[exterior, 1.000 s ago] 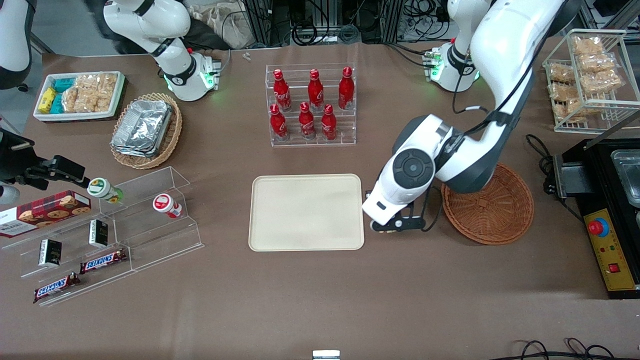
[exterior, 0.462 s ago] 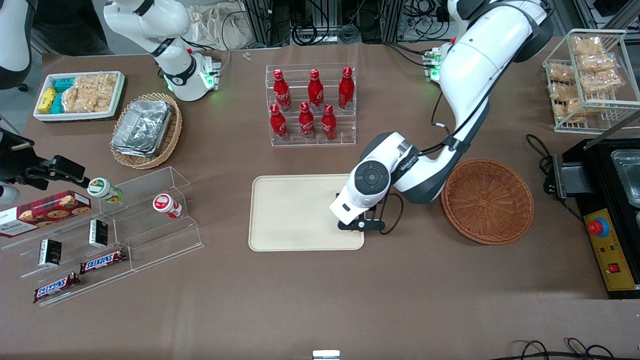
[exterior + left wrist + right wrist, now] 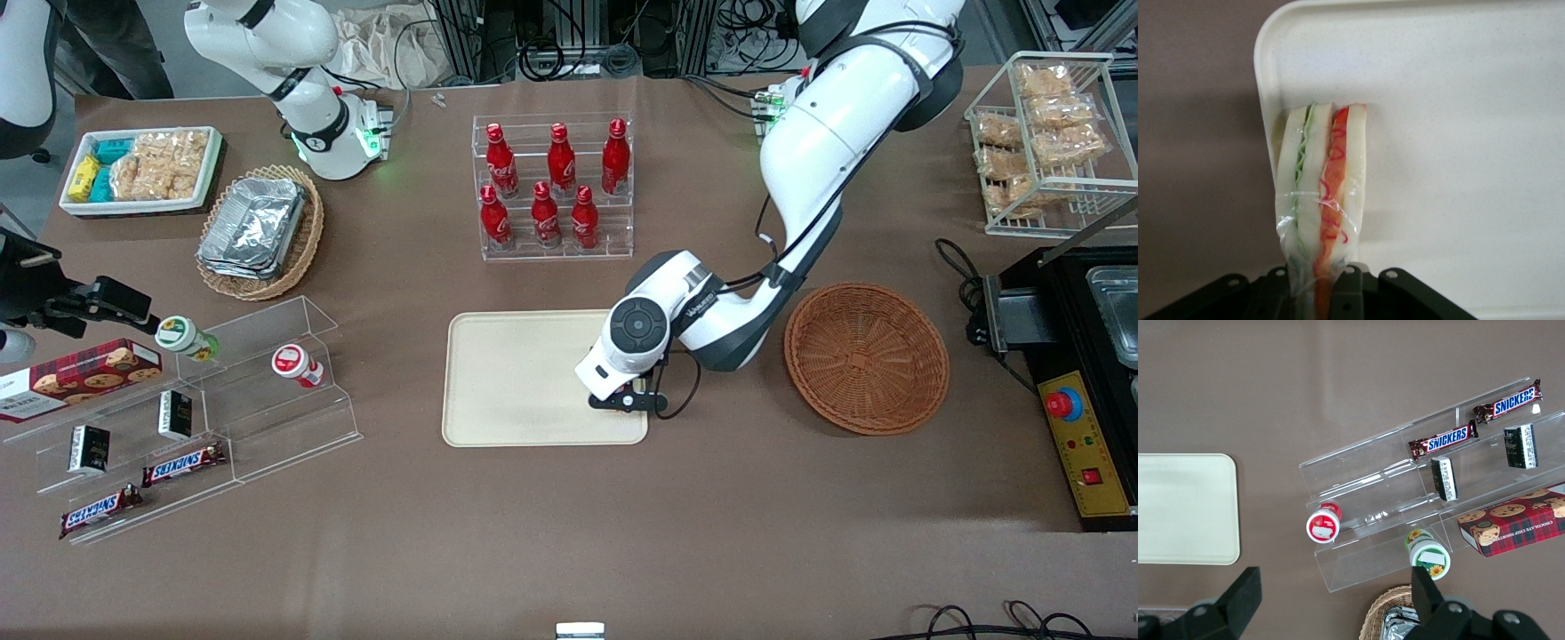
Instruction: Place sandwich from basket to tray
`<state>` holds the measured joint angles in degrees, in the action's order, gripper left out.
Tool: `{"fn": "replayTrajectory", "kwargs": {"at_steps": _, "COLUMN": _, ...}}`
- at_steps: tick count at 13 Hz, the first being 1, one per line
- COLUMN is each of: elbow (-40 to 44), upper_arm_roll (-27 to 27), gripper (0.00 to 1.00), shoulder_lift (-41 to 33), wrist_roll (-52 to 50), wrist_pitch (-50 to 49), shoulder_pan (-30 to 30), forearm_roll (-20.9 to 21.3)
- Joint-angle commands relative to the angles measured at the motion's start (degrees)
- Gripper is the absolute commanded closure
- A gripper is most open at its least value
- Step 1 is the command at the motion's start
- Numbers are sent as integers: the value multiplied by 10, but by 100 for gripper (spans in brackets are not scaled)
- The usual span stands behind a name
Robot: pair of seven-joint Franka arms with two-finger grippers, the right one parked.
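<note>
My left gripper (image 3: 625, 398) hangs over the cream-beige tray (image 3: 524, 378), at the tray's end nearest the basket. The wrist hides most of the sandwich in the front view. In the left wrist view the gripper (image 3: 1317, 287) is shut on the sandwich (image 3: 1321, 193), a wrapped wedge of pale bread with green and red filling. The wedge points down over the tray (image 3: 1458, 133) close to a rounded corner. I cannot tell whether it touches the tray. The reddish-brown round basket (image 3: 867, 357) holds nothing and sits toward the working arm's end. The tray also shows in the right wrist view (image 3: 1185, 507).
A clear rack of red bottles (image 3: 553, 187) stands farther from the camera than the tray. An acrylic shelf with snacks (image 3: 222, 391), a tan basket of foil trays (image 3: 260, 229) and a white tub (image 3: 142, 169) lie toward the parked arm's end. A black appliance (image 3: 1085, 373) stands beside the basket.
My left gripper has moved from the gap between basket and tray to above the tray's near-basket end, and the arm has swung with it. The basket and tray have not moved.
</note>
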<state>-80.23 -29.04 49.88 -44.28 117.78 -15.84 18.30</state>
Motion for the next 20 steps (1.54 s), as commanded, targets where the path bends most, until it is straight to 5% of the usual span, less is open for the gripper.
{"fn": "replayTrajectory", "kwargs": {"at_steps": 1, "elbow": 19, "upper_arm_roll": 4, "gripper": 24, "shoulder_lift": 17, "wrist_roll": -29, "wrist_pitch": 11, "shoulder_pan": -9, "forearm_roll": 18}}
{"fn": "replayTrajectory", "kwargs": {"at_steps": 2, "elbow": 19, "upper_arm_roll": 4, "gripper": 0, "shoulder_lift": 15, "wrist_roll": -31, "wrist_pitch": 11, "shoulder_pan": -10, "forearm_roll": 19}}
{"fn": "replayTrajectory", "kwargs": {"at_steps": 10, "elbow": 22, "upper_arm_roll": 3, "gripper": 0, "shoulder_lift": -91, "wrist_roll": -95, "wrist_pitch": -95, "shoulder_pan": 0, "forearm_roll": 13}}
{"fn": "replayTrajectory", "kwargs": {"at_steps": 20, "elbow": 10, "upper_arm_roll": 0, "gripper": 0, "shoulder_lift": -260, "wrist_roll": -9, "wrist_pitch": -193, "shoulder_pan": 175, "forearm_roll": -19}}
